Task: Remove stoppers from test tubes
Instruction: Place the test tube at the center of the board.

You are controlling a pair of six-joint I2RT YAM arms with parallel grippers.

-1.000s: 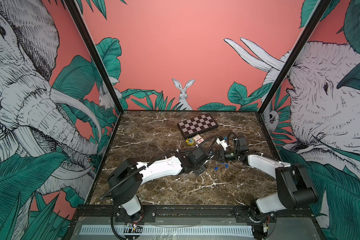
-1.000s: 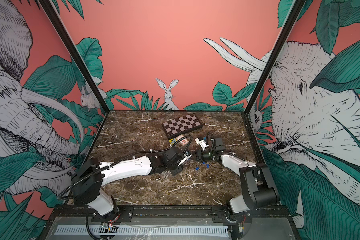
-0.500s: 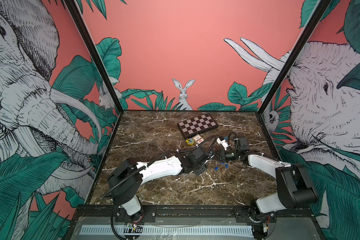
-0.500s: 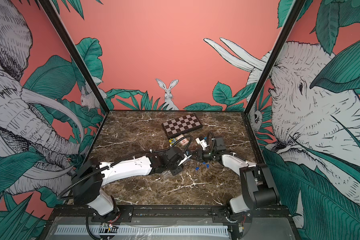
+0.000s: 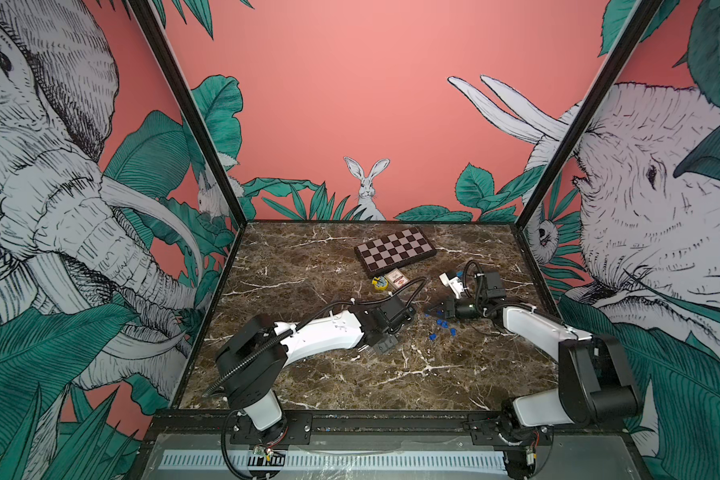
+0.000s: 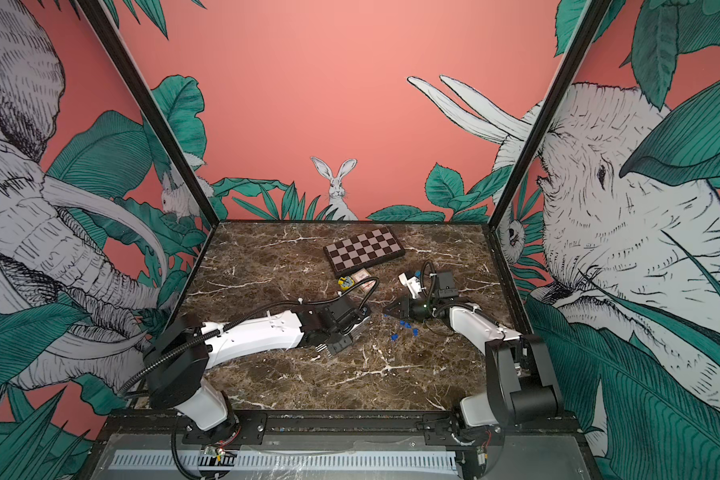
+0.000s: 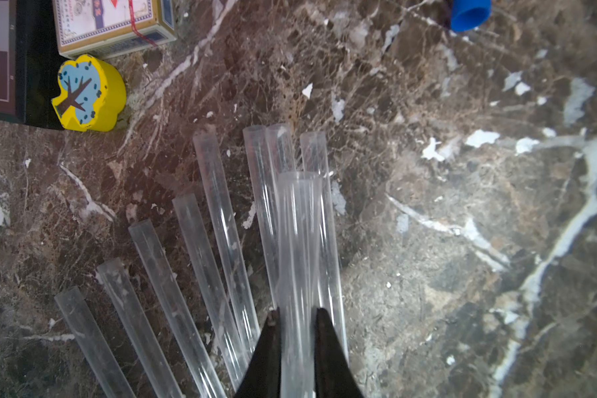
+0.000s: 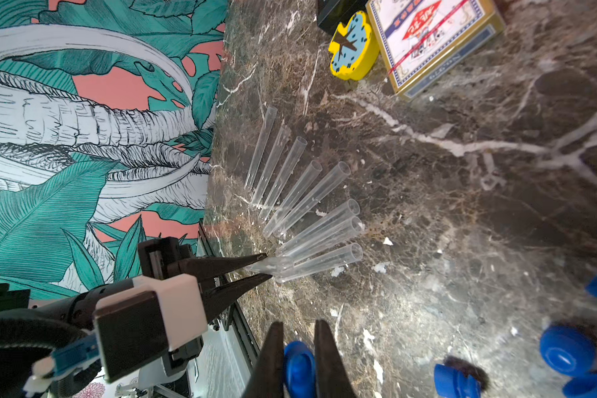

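On a dark marble desk [image 5: 433, 374], boxed in by coral jungle murals. In the left hand [image 7: 297, 312], clenched tight, one open-mouthed test tube [image 7: 299, 241], long axis running toward roughly 3 o'clock in a top view, mouth facing the right hand [image 8: 299, 324]. In that right hand, aimed back toward 9 o'clock, a blue stopper [image 8: 299, 368] pinched clear of the tube. Beneath the held tube, eight bare tubes [image 7: 218, 224] fanned flat. At about 5 o'clock of the right hand, just beside it, the loose stoppers [image 5: 442, 323]: likely drop spot, nearer this hand than the left.
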